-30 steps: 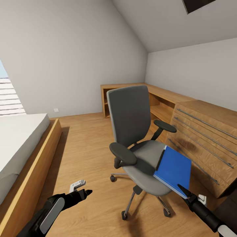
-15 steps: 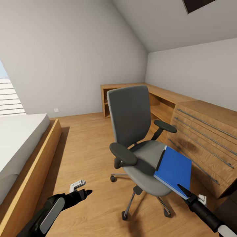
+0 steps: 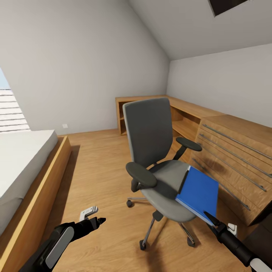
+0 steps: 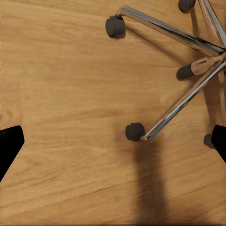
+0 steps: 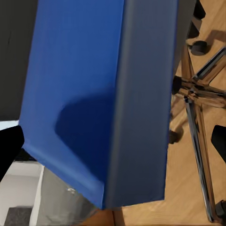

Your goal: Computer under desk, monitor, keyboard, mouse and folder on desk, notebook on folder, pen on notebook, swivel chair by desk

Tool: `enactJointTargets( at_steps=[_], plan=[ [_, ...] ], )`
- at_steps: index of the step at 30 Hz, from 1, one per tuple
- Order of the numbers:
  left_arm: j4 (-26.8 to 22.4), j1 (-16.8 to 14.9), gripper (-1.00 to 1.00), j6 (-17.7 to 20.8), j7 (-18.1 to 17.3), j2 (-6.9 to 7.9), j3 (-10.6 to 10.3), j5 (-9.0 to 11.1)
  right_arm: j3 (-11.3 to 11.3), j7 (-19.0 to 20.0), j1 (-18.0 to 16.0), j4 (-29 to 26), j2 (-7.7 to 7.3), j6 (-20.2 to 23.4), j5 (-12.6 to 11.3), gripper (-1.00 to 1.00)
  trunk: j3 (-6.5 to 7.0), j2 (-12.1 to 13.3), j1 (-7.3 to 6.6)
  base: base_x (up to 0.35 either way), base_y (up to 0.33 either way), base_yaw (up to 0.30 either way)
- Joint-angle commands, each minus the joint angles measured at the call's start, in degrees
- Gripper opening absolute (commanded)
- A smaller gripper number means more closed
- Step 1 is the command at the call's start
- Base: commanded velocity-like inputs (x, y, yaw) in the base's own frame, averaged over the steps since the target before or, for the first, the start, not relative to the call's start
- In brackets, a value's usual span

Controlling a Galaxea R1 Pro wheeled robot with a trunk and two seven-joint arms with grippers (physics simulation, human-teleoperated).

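The grey swivel chair (image 3: 149, 132) stands mid-floor, its back toward the far wall. A bright-blue folder (image 3: 198, 192) lies on the seat's right side and overhangs the seat edge. My right gripper (image 3: 219, 223) is open just below the folder's near corner; in the right wrist view the folder (image 5: 80, 94) is close between the spread fingers. My left gripper (image 3: 97, 214) hangs open low over the floor left of the chair, and its wrist view looks at the chrome chair base (image 4: 179, 108) and castors. The desk, computer, monitor, keyboard, mouse, notebook and pen are out of view.
A bed (image 3: 22, 162) in a wooden frame runs along the left. A light wooden chest with long bar handles (image 3: 234, 158) stands right of the chair, close to the folder. A low wooden shelf unit (image 3: 177, 113) lines the far corner. Open wooden floor (image 3: 94, 170) lies between bed and chair.
The whole picture has shifted very slightly, so the camera moved. Neither gripper has visibly changed, and the folder still lies on the seat.
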Motion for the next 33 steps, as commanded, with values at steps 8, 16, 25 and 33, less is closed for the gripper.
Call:
enactJointTargets(
  at_steps=[8, 16, 25, 33],
  plan=[
    [-0.08, -0.04, 1.00, 0.13, 0.33, 0.06, -0.09, 0.44, 0.26, 0.14, -0.04, 0.02, -0.04, 0.54, -0.60, 1.00, -0.05, -0.03, -0.02, -0.041, 0.000, 0.000],
    [-0.06, -0.02, 1.00, 0.13, 0.31, 0.06, -0.03, 0.44, 0.27, 0.15, -0.04, 0.02, -0.04, 0.54, -0.60, 1.00, -0.05, -0.03, -0.02, -0.004, 0.000, 0.000],
    [-0.07, -0.04, 1.00, 0.13, 0.31, 0.06, 0.07, 0.44, 0.27, 0.14, -0.04, 0.02, -0.04, 0.54, -0.60, -1.00, -0.05, -0.03, -0.02, 0.000, 0.000, 0.000],
    [-0.07, -0.04, 1.00, 0.13, 0.33, 0.06, 0.10, 0.44, 0.27, 0.14, -0.04, 0.02, -0.04, 0.54, -0.60, -1.00, -0.05, -0.03, -0.02, 0.000, 0.000, 0.000]
  ],
)
